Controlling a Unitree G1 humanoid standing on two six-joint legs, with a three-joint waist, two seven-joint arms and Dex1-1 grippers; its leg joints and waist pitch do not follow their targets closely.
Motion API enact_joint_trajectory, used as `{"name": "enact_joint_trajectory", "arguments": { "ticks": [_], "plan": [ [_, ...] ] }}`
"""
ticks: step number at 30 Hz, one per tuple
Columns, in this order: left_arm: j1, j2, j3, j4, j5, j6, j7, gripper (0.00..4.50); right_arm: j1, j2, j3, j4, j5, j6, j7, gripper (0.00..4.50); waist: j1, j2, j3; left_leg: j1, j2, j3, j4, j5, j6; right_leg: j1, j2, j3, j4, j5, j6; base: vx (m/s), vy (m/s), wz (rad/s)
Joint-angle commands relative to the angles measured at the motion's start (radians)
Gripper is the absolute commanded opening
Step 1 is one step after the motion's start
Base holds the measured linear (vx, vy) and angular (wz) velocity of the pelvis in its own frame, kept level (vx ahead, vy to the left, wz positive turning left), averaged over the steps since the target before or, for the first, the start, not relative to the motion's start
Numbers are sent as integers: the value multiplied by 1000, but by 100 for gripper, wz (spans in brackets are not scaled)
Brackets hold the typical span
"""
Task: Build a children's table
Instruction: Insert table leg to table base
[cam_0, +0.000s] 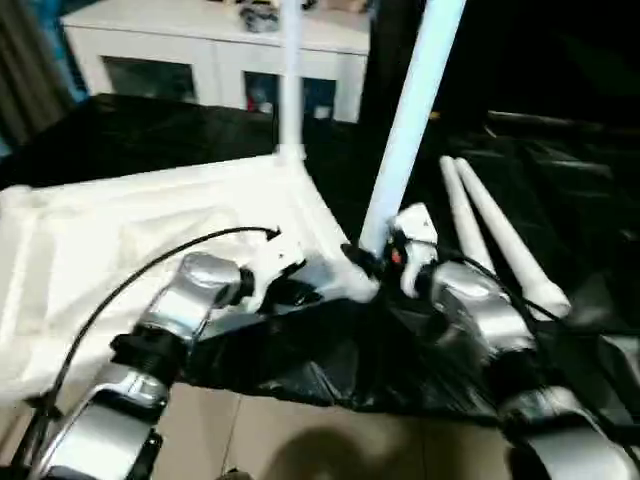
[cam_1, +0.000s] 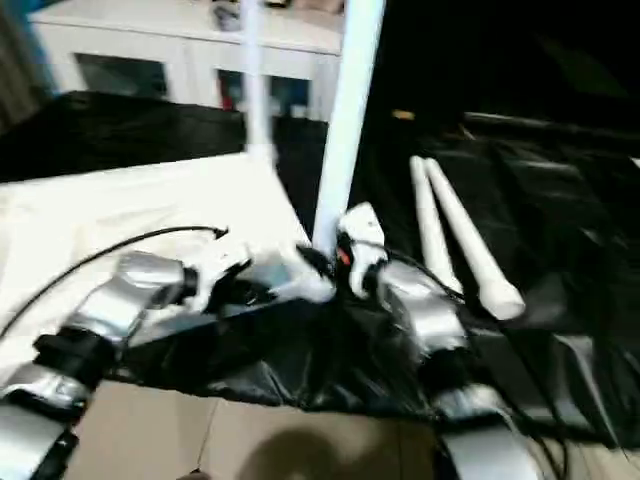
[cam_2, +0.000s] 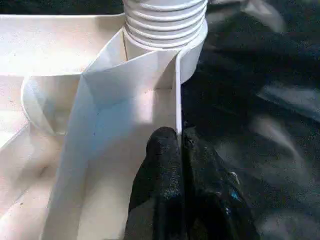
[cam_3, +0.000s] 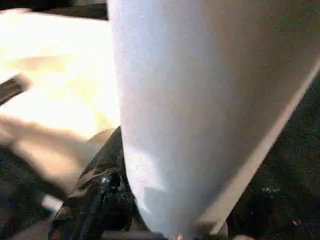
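The children's table top (cam_0: 130, 230) lies upside down, white, on a black sheet. One leg (cam_0: 290, 80) stands upright in its far corner socket. A second leg (cam_0: 410, 120) leans to the right from the near right corner, its ribbed end (cam_2: 165, 25) sitting in that socket. My right gripper (cam_0: 385, 262) is shut around the base of this leg, with one black finger (cam_3: 100, 195) against the tube. My left gripper (cam_2: 179, 150) is shut on the top's thin rim wall just short of that corner. Two loose legs (cam_0: 490, 240) lie side by side to the right.
A white cabinet (cam_0: 220, 50) with glass doors stands behind the work. The black sheet (cam_0: 560, 180) covers the surface and hangs over its near edge above a tan floor (cam_0: 300, 440). A black cable (cam_0: 150, 270) loops over my left forearm.
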Motion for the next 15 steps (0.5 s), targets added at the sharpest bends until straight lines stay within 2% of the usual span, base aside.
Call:
{"name": "enact_joint_trajectory", "arguments": {
  "ticks": [1, 2, 3, 4, 6, 8, 11, 13, 15],
  "plan": [
    [-29, -48, 10, -95, 5, 37, 53, 0, 20, 14, -4, 134, -33, 75, -110, 191, -7, 16, -43, 30, 33, -29, -90, -575, -47, 17, -82, 33, -100, -565, -102, 0, 0, 0],
    [-27, -75, 9, -106, 19, 68, 100, 0, 6, 34, -12, 161, -30, 83, -153, 191, -12, 15, -39, 33, 31, -28, -87, -582, -43, 15, -87, 26, -107, -592, -93, 0, 0, 0],
    [-27, -78, 9, -107, 20, 71, 104, 0, 3, 38, -14, 166, -30, 85, -157, 191, -13, 19, -40, 34, 29, -28, -84, -586, -38, 15, -88, 20, -112, -605, -82, 0, 0, 0],
    [-26, -85, 6, -109, 24, 78, 115, 0, -3, 47, -19, 177, -28, 89, -169, 191, -15, 18, -40, 32, 29, -27, -85, -584, -35, 17, -88, 19, -115, -603, -76, 0, 0, 0],
    [-22, -97, -1, -113, 30, 86, 134, 0, -17, 76, -31, 204, -24, 96, -184, 191, -17, 18, -44, 22, 31, -30, -92, -569, -33, 23, -89, 23, -109, -561, -80, 0, 0, 0],
    [-16, -101, -6, -123, 28, 94, 138, 0, -26, 103, -34, 216, -27, 92, -193, 191, -19, 18, -42, 28, 29, -27, -89, -573, -31, 15, -89, 26, -110, -559, -89, 0, 0, 0],
    [-8, -98, -10, -150, 26, 122, 142, 0, -43, 124, -32, 235, -28, 84, -203, 191, -22, 16, -41, 25, 29, -25, -91, -557, -28, 16, -89, 29, -107, -558, -96, 0, 0, 0],
    [-6, -94, -10, -153, 34, 128, 145, 0, -56, 140, -26, 246, -24, 83, -189, 191, -26, 10, -41, 25, 29, -25, -91, -561, -27, 14, -88, 27, -108, -567, -92, 0, 0, 0],
    [-7, -92, -9, -153, 35, 128, 146, 0, -62, 144, -15, 249, -33, 86, -185, 191, -29, 12, -38, 29, 27, -26, -89, -577, -26, 11, -88, 24, -114, -596, -79, 0, 0, 0]
  ]
}}
